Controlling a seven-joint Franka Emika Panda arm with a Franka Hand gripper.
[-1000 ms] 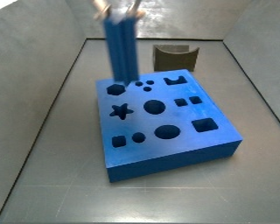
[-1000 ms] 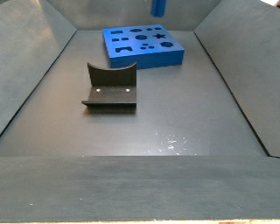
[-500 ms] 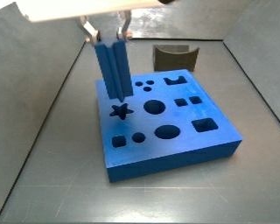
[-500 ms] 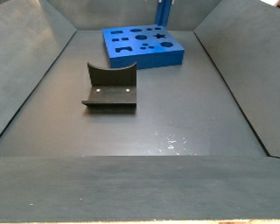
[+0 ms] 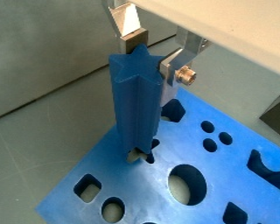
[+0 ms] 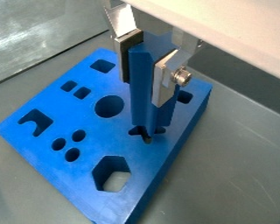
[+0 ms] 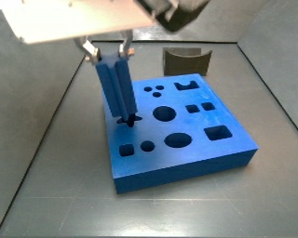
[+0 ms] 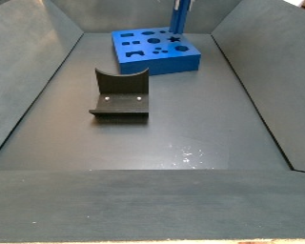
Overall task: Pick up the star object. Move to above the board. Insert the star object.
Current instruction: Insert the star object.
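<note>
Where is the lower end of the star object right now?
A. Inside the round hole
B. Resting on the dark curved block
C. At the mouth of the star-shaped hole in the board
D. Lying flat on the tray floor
C: in both wrist views the star object, held upright in the end effector, meets the board at the star-shaped hole.

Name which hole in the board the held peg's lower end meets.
The star-shaped hole: the star object, shut in the gripper, stands over it; the board's other holes stand clear.

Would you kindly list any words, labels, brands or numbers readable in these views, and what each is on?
None: no readable text shows on the board, the star object, the tool holding it over the board's star hole, or the fixture.
</note>
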